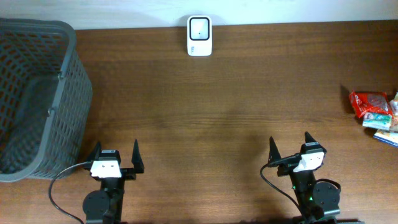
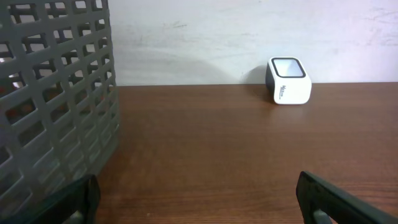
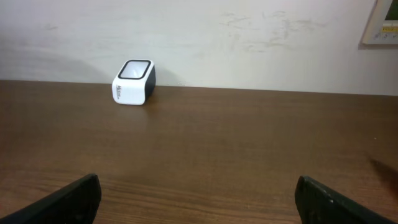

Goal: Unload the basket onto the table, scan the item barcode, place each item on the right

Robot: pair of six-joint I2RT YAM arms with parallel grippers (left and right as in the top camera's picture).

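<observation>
- A white barcode scanner (image 3: 133,83) is seen standing on the wooden table (image 3: 236,143), near the wall (image 3: 205,37);
- the right gripper (image 3: 198,182) is shown wide open, well apart from it.

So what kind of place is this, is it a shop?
Probably a pretend shop checkout, set up on a wooden table. There is a white barcode scanner by the wall, a grey shopping basket at one side, and some snack packets waiting at the other.
</observation>
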